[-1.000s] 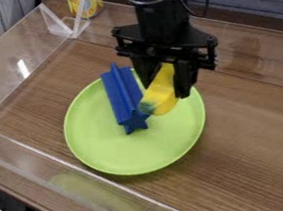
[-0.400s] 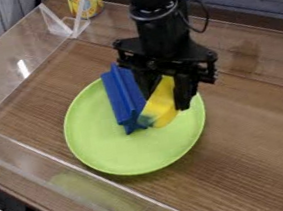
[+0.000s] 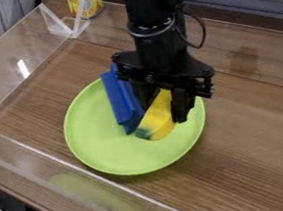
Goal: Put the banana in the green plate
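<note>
The yellow banana (image 3: 158,120) hangs tilted over the middle of the green plate (image 3: 103,146), its lower end down at or just above the plate's surface. My black gripper (image 3: 160,96) reaches straight down from above and is shut on the banana's upper part. Whether the banana's lower tip touches the plate I cannot tell. A long blue star-section block (image 3: 125,101) lies in the plate just left of the banana, close against it.
The plate rests on a wooden tabletop (image 3: 254,110) enclosed by clear plastic walls (image 3: 2,59). A yellow can (image 3: 81,1) stands at the back, behind the wall.
The gripper has come down and shifted slightly left with the banana, bringing it lower into the plate beside the blue block.
</note>
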`<state>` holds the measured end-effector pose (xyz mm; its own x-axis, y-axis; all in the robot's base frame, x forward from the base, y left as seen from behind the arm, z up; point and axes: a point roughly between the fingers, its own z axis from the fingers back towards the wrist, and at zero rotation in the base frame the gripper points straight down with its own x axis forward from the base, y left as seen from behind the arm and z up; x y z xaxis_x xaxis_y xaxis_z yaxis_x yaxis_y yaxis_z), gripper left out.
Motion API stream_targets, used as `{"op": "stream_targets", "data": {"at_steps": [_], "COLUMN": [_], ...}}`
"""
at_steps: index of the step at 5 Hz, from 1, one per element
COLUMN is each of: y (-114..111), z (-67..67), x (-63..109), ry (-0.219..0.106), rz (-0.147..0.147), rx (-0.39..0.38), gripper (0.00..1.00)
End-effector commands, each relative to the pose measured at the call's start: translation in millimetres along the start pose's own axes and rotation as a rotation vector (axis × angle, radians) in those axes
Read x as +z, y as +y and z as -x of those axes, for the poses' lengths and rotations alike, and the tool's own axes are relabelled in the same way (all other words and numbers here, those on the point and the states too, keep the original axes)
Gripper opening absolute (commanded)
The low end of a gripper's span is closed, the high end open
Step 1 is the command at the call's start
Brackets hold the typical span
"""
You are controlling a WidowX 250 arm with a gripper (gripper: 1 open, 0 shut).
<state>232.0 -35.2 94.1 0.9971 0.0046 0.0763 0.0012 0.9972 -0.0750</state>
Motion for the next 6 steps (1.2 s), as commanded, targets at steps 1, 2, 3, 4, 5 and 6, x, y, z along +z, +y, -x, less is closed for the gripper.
{"op": "stream_targets", "data": {"at_steps": [1,2,3,4,5,6], "y": [-0.7,0.3,0.5,1.4,2.0,2.5], "z": [-2.2,-0.5,-0.6,-0.1,-0.4,-0.8], "x": [5.4,1.0,-1.2,1.2,2.6,3.7], "ry": [-0.045,-0.046,-0.048,-0.047,-0.051,-0.056], "rz": [0.008,0.01,0.015,0.021,0.03,0.038], "rx": [-0.008,-0.007,-0.002,0.011,0.021,0.03], "gripper": [0.0,0.0,1.0,1.0,1.0,1.0]}}
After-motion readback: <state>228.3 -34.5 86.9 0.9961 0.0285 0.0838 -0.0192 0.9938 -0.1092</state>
